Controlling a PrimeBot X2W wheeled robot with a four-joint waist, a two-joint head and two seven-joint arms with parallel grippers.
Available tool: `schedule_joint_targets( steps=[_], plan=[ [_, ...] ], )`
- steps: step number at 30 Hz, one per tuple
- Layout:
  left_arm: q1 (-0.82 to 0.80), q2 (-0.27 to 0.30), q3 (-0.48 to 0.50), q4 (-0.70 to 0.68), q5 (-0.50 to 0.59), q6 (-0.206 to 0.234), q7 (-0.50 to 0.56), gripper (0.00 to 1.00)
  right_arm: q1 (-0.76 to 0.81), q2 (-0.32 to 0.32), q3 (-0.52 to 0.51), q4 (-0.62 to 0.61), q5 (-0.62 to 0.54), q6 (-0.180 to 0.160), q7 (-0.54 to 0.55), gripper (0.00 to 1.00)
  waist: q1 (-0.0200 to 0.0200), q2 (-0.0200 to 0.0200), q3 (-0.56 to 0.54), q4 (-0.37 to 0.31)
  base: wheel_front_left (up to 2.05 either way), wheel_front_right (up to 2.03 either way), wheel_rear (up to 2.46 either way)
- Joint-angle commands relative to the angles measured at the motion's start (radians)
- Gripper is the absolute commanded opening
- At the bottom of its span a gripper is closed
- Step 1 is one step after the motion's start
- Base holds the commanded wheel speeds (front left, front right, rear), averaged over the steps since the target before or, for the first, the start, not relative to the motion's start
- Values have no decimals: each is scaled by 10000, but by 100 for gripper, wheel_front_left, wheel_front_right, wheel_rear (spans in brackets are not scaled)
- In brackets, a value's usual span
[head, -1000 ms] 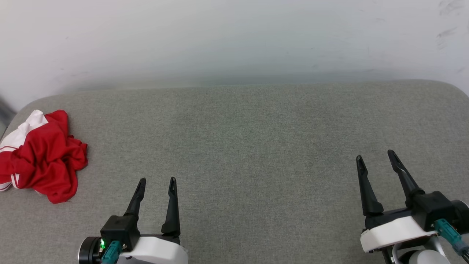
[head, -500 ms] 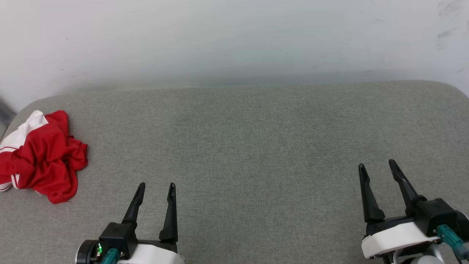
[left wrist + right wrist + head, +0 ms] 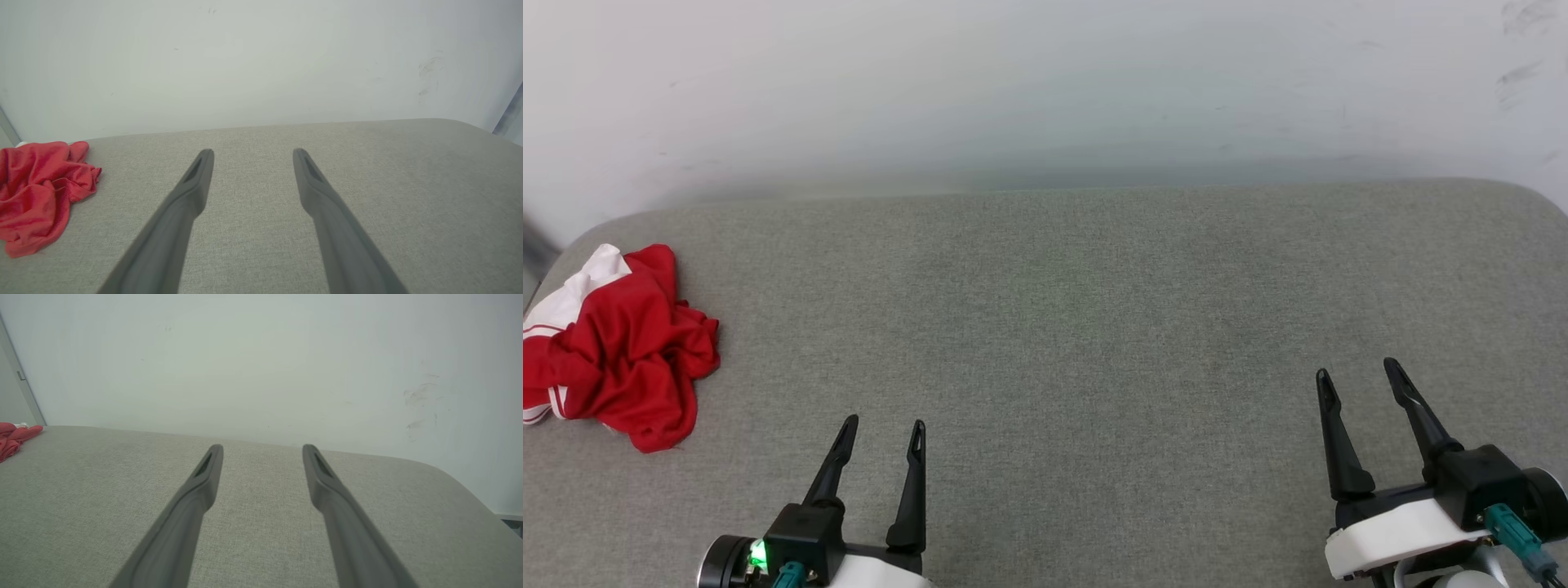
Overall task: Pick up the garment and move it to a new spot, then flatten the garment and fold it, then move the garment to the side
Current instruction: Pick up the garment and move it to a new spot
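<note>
Crumpled red garment [image 3: 621, 347] of thin soft fabric, a white panel and red-white striped trim along its outer side, heaped on the grey woven-cloth-covered desk [image 3: 1062, 327]. Well off to the left of the left tool [image 3: 884, 425] and a little ahead of its fingertips, apart from both tools and touched by neither. From the left wrist, seen as a rumpled red mound [image 3: 36, 192] out beyond the left finger's outer side, near the desk's rounded far-left corner and close under the wall. From the right wrist, seen as a small red edge [image 3: 14, 437] at the extreme left, a long way from the right tool [image 3: 1356, 367]. Left tool: two long dark fingers spread wide and empty, tips pointing forward and leaning slightly rightward over bare grey cloth, a green light [image 3: 760, 555] glowing on the black housing behind them; held well clear of the cloth. Right tool: far to the right of the left one, fingers likewise spread wide and empty, leaning slightly leftward, on a white and black wrist with a teal connector. Ahead of both sets of fingertips, plain grey desk up to a pale, faintly scuffed wall [image 3: 1045, 82].
</note>
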Motion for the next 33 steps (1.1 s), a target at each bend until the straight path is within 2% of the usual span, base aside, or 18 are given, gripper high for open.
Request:
schedule_joint_targets(
  steps=[1, 10, 15, 33],
  plan=[
    [57, -16, 25, 16, 13, -28, -31, 100, -66, -5, 10, 28, -14, -3, -25, 100, 0, 0, 5, 2, 0, 0, 0],
    [-66, -17, 11, -88, -185, 110, -31, 100, -119, -4, -35, 74, 134, -3, -25, 100, 0, 0, 78, 82, 0, 0, 0],
    [-155, -17, 33, -61, -289, 161, -31, 100, -64, -4, 51, 17, 95, -3, -23, 100, 0, 0, 125, 398, 0, 0, 0],
    [-73, -16, 156, 1, -363, 349, -31, 100, 73, -4, 613, 22, -165, -3, -23, 100, 0, 0, 154, 2730, 0, 0, 0]
  ],
)
